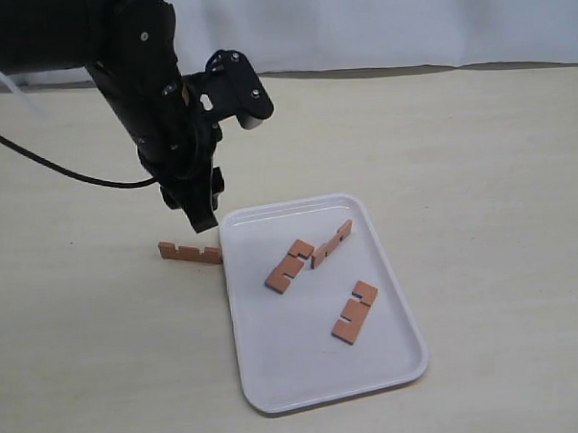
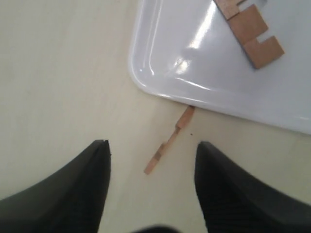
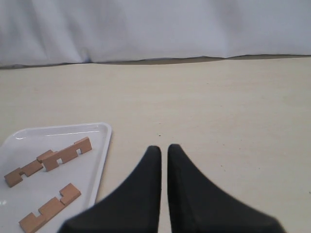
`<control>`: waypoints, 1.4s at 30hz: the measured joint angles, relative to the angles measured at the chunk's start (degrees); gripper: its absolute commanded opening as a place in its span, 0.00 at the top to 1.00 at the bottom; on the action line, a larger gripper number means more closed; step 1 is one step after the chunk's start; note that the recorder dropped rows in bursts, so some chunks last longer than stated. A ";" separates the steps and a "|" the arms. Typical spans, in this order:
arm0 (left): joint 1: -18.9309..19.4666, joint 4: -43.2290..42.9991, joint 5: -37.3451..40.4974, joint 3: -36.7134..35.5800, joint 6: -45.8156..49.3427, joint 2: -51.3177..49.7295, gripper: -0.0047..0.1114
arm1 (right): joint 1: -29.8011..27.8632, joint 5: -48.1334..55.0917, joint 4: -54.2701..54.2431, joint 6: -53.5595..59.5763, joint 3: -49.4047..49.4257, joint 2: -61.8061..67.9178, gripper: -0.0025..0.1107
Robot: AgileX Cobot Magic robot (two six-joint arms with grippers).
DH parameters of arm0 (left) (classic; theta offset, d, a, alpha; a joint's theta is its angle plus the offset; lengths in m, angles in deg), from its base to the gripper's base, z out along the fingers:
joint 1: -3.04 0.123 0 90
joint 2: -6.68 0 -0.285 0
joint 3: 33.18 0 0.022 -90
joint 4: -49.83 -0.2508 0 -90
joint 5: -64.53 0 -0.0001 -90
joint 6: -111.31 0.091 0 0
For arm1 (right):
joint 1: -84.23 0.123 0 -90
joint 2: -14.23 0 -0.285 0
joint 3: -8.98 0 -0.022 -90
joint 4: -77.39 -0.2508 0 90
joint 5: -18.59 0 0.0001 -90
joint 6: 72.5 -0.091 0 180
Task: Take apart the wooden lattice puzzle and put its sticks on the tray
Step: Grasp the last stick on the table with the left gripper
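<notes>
Three sticks (image 1: pixel 289 266) are inside the tray (image 1: pixel 277 380), two flat and one on edge, lower centre of the exterior frame: two close together toward its upper end, one apart nearer the middle. The fourth stick (image 1: pixel 190 251) stands on edge on the surface (image 1: pixel 84 360), just left of the tray, one end against its rim. Your left fingers (image 2: pixel 87 184) hang over that stick, spread wide, gripping nothing and touching nothing; the stick shows in the gap between them. Your right fingers (image 3: pixel 146 194) are pressed nearly together, only a thin slit between, empty, above bare surface beside the tray.
</notes>
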 measured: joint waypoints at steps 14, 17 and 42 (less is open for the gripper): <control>4.28 3.94 0.73 0.00 2.16 -7.12 0.52 | 0.00 0.00 0.00 0.00 0.00 0.00 0.94; 4.28 4.13 0.73 0.00 2.16 -8.85 0.52 | 0.00 0.00 0.00 0.00 0.00 0.00 0.94; 4.28 5.11 -1.33 0.00 2.16 -15.01 0.53 | 0.00 0.00 0.00 0.00 0.00 0.00 0.94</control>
